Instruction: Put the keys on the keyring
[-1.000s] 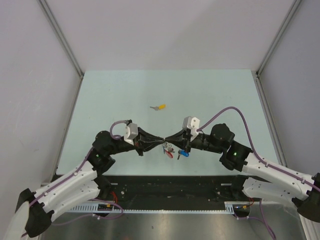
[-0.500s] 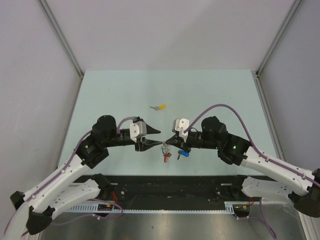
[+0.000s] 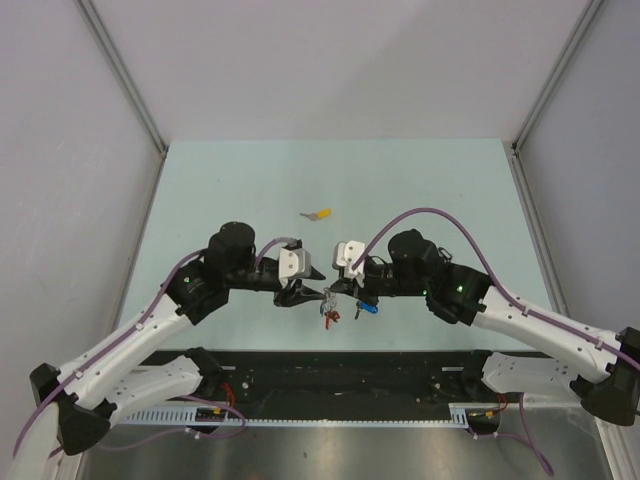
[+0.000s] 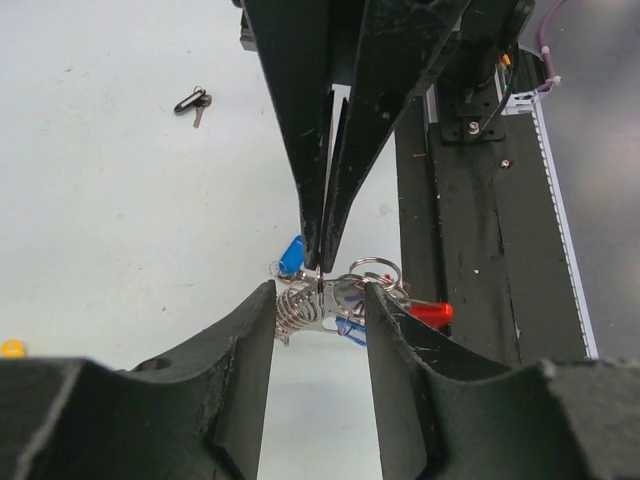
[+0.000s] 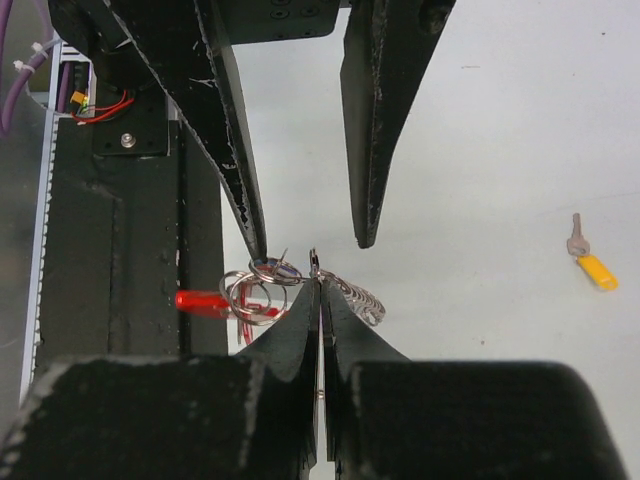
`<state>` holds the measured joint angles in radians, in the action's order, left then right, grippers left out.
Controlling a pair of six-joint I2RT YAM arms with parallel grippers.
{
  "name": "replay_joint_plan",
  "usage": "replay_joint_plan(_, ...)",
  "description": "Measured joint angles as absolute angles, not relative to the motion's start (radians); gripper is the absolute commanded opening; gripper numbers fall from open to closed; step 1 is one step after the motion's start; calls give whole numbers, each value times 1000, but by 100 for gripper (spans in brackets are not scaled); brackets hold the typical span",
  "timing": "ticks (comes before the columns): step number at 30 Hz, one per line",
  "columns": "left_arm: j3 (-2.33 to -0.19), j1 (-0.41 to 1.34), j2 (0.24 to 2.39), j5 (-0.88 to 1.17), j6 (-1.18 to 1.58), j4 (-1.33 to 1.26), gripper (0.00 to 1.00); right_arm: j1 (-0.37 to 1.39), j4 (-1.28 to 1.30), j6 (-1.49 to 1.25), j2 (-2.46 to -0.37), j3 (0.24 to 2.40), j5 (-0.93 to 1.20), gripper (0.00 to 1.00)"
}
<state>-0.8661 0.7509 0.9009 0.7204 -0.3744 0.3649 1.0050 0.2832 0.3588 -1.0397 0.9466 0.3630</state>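
L tool (image 4: 318, 292) opened, jaws flank keyring (image 5: 314, 262); R tool (image 5: 320, 286) clenched on it, chain (image 4: 297, 306) hanging down

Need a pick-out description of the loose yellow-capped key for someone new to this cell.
On the pale green table, look beyond the bunch of silver rings and keys near the front edge. A small silver key with a yellow plastic cap lies alone there. Only it is yellow-capped and it touches nothing; the red-capped key hangs in the bunch and the blue-capped key lies apart on the table.

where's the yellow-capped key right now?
Top view: the yellow-capped key lies alone on the table, mid-width, beyond the left gripper and right gripper and apart from the keyring between them.
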Motion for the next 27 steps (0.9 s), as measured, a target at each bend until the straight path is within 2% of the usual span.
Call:
replay_joint_plan(14, -866, 776, 917, 681, -402, 368, 19, 1007, 287, 364, -1076, 970, 356, 0)
replay_joint_plan(21, -866, 783, 916, 648, -401, 361, 23, 1009, 287, 364, -1077, 974, 350, 0)
replay_joint_plan(27, -862, 786, 912, 603, -402, 359, 21, 1009, 287, 364, -1077, 976, 346, 0)
